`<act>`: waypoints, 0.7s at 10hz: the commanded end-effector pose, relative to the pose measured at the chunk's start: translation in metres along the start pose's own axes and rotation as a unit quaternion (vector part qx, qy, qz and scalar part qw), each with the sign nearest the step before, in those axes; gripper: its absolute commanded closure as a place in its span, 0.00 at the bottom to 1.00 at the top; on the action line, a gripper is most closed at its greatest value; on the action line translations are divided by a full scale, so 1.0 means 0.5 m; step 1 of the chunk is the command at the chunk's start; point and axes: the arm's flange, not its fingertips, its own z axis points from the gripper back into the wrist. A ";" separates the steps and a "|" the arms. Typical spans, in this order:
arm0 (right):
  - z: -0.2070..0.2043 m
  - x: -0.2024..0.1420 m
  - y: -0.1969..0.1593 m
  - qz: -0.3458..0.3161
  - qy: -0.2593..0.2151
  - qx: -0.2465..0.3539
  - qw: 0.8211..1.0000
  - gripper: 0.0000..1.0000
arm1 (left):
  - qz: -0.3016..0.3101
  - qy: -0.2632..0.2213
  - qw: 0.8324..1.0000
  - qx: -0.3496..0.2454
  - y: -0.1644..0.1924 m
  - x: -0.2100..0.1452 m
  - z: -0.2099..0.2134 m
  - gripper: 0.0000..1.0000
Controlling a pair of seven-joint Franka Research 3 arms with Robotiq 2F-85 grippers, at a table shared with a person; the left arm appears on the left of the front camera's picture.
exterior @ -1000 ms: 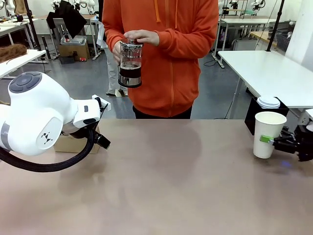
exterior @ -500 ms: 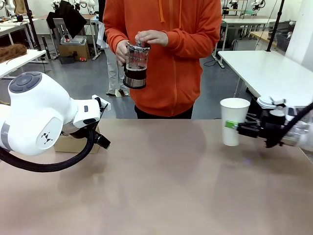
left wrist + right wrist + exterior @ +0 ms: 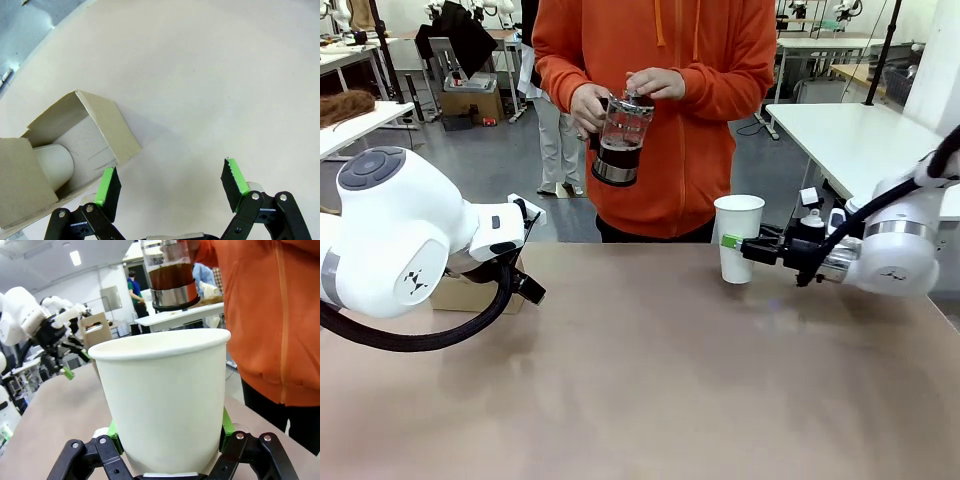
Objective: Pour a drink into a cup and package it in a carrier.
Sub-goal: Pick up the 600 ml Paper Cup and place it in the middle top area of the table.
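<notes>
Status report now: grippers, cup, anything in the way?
Left gripper open, empty, beside carrier. Right gripper shut on cup, upright, unlidded. Person holds carafe of drink beyond it, not yet pouring.

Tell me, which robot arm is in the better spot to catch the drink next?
The right arm, probably. The right pincer is shut on the upright cup, close to the person's carafe of drink. The left pincer hangs open beside the carrier, far off.
</notes>
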 end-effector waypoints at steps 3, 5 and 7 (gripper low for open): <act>-0.041 -0.021 -0.060 0.006 -0.028 -0.012 1.000 0.19 | 0.000 -0.001 1.000 -0.001 0.000 0.000 0.001 0.00; -0.029 -0.023 -0.054 0.007 -0.013 -0.007 1.000 0.19 | 0.000 -0.001 1.000 -0.001 0.000 0.000 0.001 0.00; -0.029 -0.023 -0.054 0.007 -0.013 -0.007 1.000 0.19 | 0.000 -0.001 1.000 -0.001 0.000 0.000 0.001 0.00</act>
